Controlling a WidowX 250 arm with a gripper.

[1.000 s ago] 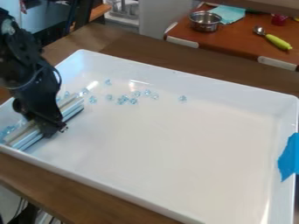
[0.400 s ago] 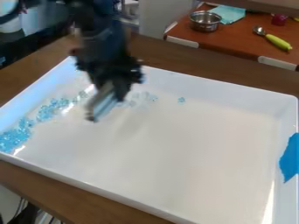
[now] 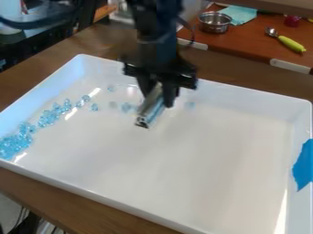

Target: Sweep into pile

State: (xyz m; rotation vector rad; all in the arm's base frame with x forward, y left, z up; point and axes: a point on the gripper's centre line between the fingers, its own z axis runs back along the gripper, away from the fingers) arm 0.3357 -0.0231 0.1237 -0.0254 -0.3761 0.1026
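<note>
Over the back part of the white tray (image 3: 177,169), the black gripper (image 3: 159,95) is shut on a silver and light-blue bar-shaped tool (image 3: 149,112). The tool slants down toward the lower left, with one end showing below the fingers. Clear blue beads (image 3: 13,144) are bunched in the tray's left corner, and a band of more beads (image 3: 54,114) trails from them along the left wall. A few loose beads (image 3: 126,107) lie left of the tool, and another bead (image 3: 191,105) lies to its right. The gripper hides part of the back wall.
The tray's raised walls surround the work area, with blue tape (image 3: 303,165) on the right wall. A brown table (image 3: 73,199) supports it. Behind, a reddish-brown surface holds a metal pot (image 3: 214,22), a teal cloth (image 3: 240,14) and a green-handled spoon (image 3: 290,43).
The gripper, with the tool in it, has moved right from the tray's left side to its back middle. The beads along the left wall, formerly behind the arm and tool, are uncovered.
</note>
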